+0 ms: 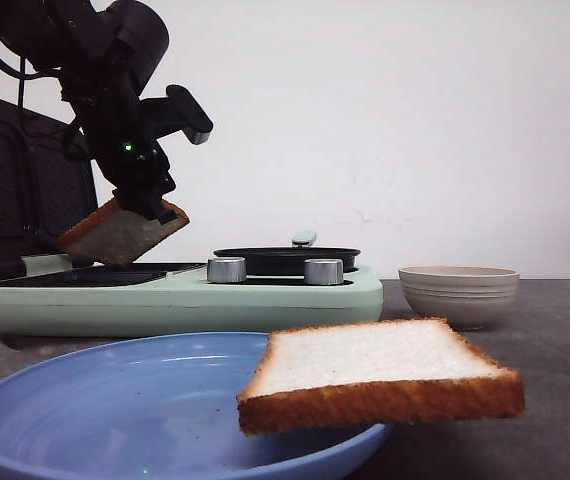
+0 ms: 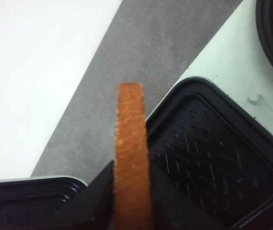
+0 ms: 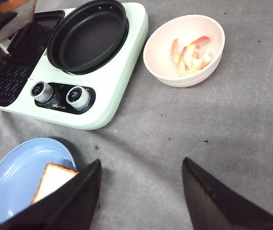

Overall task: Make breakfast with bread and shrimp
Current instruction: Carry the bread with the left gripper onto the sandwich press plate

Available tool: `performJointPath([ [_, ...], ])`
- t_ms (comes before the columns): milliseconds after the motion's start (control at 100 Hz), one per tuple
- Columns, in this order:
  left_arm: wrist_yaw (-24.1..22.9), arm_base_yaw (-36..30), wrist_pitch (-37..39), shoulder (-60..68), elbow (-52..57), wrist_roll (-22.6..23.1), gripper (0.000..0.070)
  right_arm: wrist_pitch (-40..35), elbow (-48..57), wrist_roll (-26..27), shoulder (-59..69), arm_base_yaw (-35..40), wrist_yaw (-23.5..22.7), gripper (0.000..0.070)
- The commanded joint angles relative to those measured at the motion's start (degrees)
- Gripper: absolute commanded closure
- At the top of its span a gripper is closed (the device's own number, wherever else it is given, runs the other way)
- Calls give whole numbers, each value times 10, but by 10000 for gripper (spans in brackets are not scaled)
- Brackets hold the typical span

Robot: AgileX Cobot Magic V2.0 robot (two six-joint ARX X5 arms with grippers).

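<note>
Bread is what we begin with: on the left, one slice point(image 1: 120, 235) hangs tilted in the left pincer point(image 1: 150, 200), whose fingers are clamped on its crust. In the left wrist view we see that slice edge-on point(image 2: 130, 153), its crust rising straight out from between the two fingers, with the ribbed black grill plate point(image 2: 213, 163) of the green cooker point(image 1: 180, 295) just beyond and to one side. In the front view the slice sits just above that plate, its lower corner close to it but apparently not touching. We judge the coming move to be a lowering onto the plate, so the slice must tip from its slant to lie flat.

Moving right, the round black pan point(image 3: 86, 36) sits empty on the cooker. The second slice point(image 1: 380, 375) rests on the rim of the blue plate point(image 1: 95, 400), overhanging toward the right. The right pincer point(image 3: 141, 191) stands spread open above the grey worktop point(image 3: 199, 120), holding nothing, and is the nearer arm to that slice. Farthest right, the shrimp point(image 3: 191, 52) lie in a pale bowl point(image 3: 213, 57), well apart from both pincers.
</note>
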Motion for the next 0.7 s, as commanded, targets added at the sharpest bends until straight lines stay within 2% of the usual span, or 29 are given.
performJointPath([
  [0,0,-3,5,16,13,-2,416,4,6,-7,3,0,-1,369],
  [40,3,-3,5,16,13,-2,375,4,6,-7,3,0,-1,369],
  [130,13,-3,3,16,13,-5,366,4,6,-6,3,0,-1,369],
  [240,29,-3,-4,16,13,-17,260,4,6,-7,3,0,-1,369],
  [410,43,-3,-10,16,13,-25,242,6,6,-7,3,0,-1,369],
  [510,48,-2,-10,16,13,-39,91,6,6,-6,3,0,-1,369],
  [690,49,-3,-10,16,13,-57,85,6,6,-7,3,0,-1,369],
])
